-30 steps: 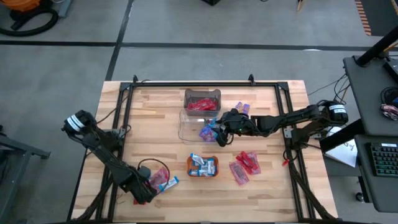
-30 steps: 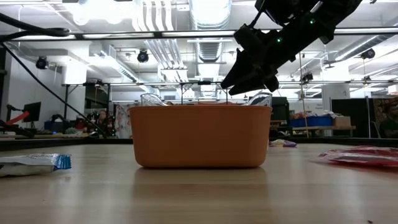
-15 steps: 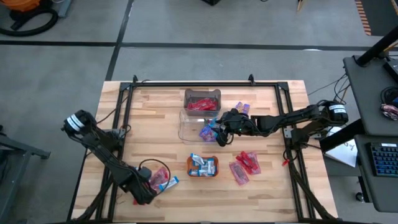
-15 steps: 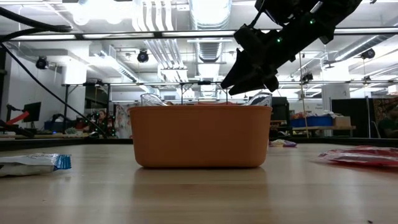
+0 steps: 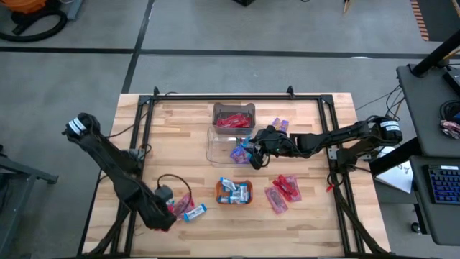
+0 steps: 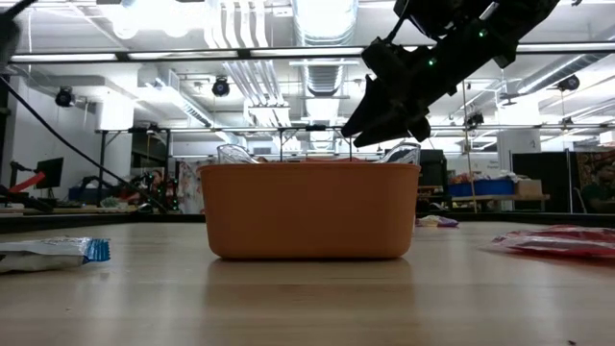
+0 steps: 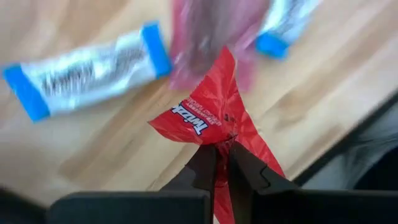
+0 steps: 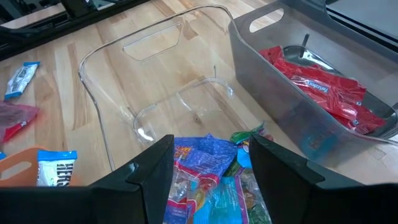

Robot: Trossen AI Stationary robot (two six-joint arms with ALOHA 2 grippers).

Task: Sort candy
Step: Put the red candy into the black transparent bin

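Note:
My left gripper (image 5: 167, 210) (image 7: 221, 149) is at the near left of the table, shut on a red candy packet (image 7: 208, 106). Beside it a blue-and-white bar (image 5: 195, 213) (image 7: 87, 68) lies flat on the wood. My right gripper (image 5: 253, 154) (image 8: 208, 158) hangs open in mid-table over a heap of blue and purple crinkly candy (image 8: 208, 171) at the clear bin's (image 5: 219, 144) near right corner. It touches none of them. Red packets fill the grey bin (image 5: 233, 117). Blue-and-white bars lie in the orange tray (image 5: 234, 192). My left gripper pinches the red packet between its two fingertips, where the wrapper bunches into creases (image 7: 227, 132). The fingers come from above, pointing steeply down. The packet's printed end (image 7: 186, 118) sticks out past the fingertips toward the table; whether it rests on the wood I cannot tell.
More red packets (image 5: 282, 191) lie loose at the near right. Purple candy (image 5: 279, 126) lies to the right of the grey bin. A second blue-and-white bar (image 7: 283, 25) lies near the held packet. The black frame rails (image 5: 147, 115) run along the table's sides.
My left arm has risen, and its gripper has drawn the red packet up. The packet has come away from the blue-and-white bar, which stays on the wood.

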